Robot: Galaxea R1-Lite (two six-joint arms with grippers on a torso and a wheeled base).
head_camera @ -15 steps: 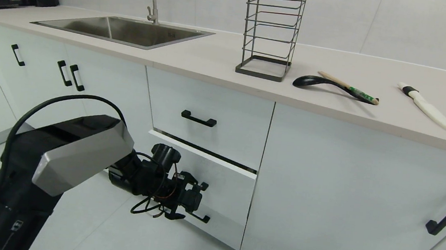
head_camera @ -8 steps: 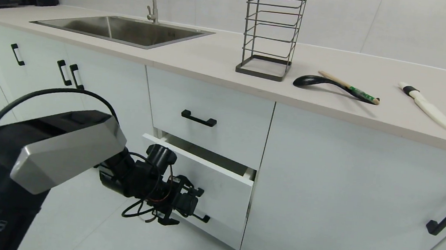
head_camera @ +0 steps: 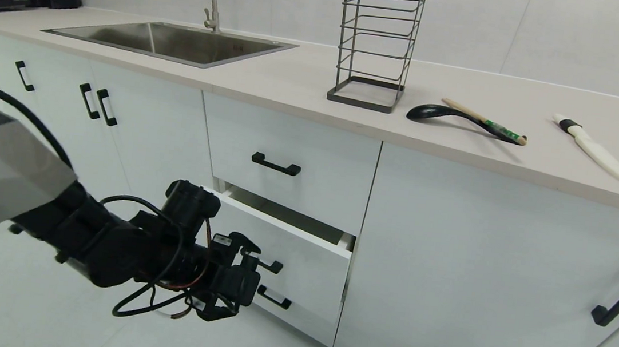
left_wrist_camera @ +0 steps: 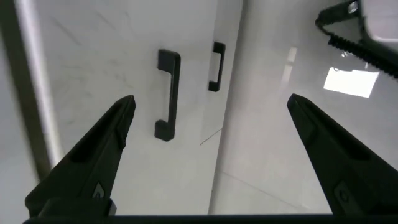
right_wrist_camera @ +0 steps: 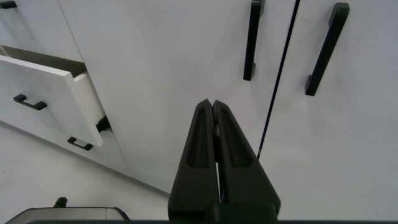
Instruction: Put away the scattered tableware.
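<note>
On the counter at the right lie a black ladle point(head_camera: 447, 114), a wooden stick with a green band point(head_camera: 484, 122) resting on the ladle's handle, and a white knife point(head_camera: 592, 148). Below them, the lower white drawer point(head_camera: 284, 245) stands partly pulled out. My left gripper point(head_camera: 251, 285) is open just in front of the drawer's black handle point(head_camera: 273, 298), not touching it. In the left wrist view the open left gripper point(left_wrist_camera: 211, 102) faces that handle point(left_wrist_camera: 166, 93). My right gripper point(right_wrist_camera: 214, 109) is shut on nothing, facing the white cabinet doors.
A wire rack point(head_camera: 378, 43) stands on the counter left of the ladle, and a steel sink point(head_camera: 174, 41) with a tap lies farther left. A closed drawer point(head_camera: 287, 162) sits above the open one. In the right wrist view are two door handles point(right_wrist_camera: 252, 37) and the open drawer point(right_wrist_camera: 50, 87).
The left gripper pulled the lower drawer out by its handle, then drew back to the left. The drawer stays partly open.
</note>
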